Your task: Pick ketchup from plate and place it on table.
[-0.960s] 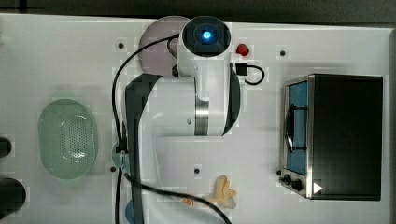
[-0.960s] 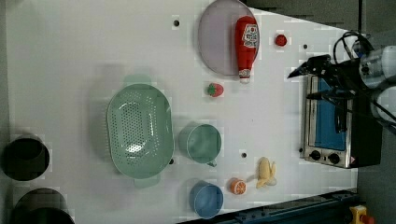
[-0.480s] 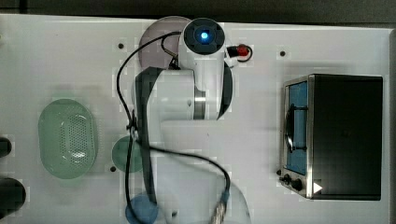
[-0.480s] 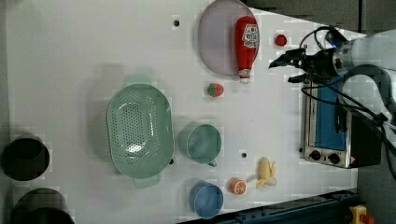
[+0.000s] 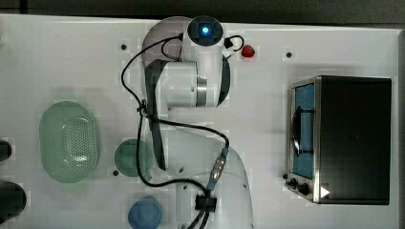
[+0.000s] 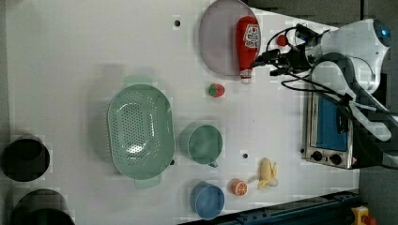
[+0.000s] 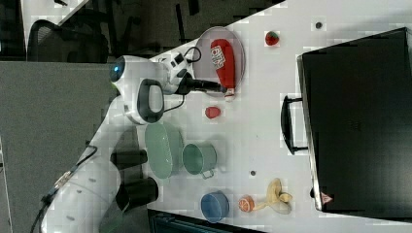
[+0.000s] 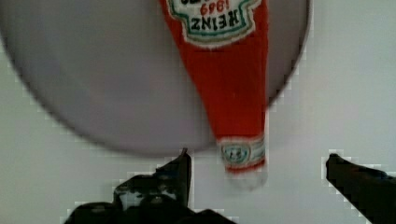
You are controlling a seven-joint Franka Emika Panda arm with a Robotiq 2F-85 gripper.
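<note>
The ketchup point(image 6: 247, 44) is a red bottle with a white label, lying flat on the pale lilac plate point(image 6: 217, 42) at the left view's top. Its cap end sticks out over the plate's rim above the white table point(image 6: 94, 47). My gripper point(image 6: 263, 63) hovers at that cap end and is open. In the wrist view the ketchup point(image 8: 229, 88) lies across the plate point(image 8: 102, 79), and the gripper point(image 8: 257, 163) has its cap between two wide-apart fingers point(image 8: 180, 168), not touching. The right view shows the gripper point(image 7: 219, 88) beside the ketchup point(image 7: 224, 60). The arm hides most of the plate point(image 5: 154, 40) in the top view.
A toaster oven point(image 5: 351, 138) stands at the top view's right. A small red piece point(image 5: 247, 51) lies near the wrist. A strawberry point(image 6: 216, 90), green basket point(image 6: 138, 131), teal cup point(image 6: 204, 143), blue bowl point(image 6: 206, 200), orange point(image 6: 239, 187) and banana point(image 6: 266, 172) lie on the table.
The arm has come down toward the plate, bringing the open gripper to the ketchup's cap end. The ketchup and plate have not moved.
</note>
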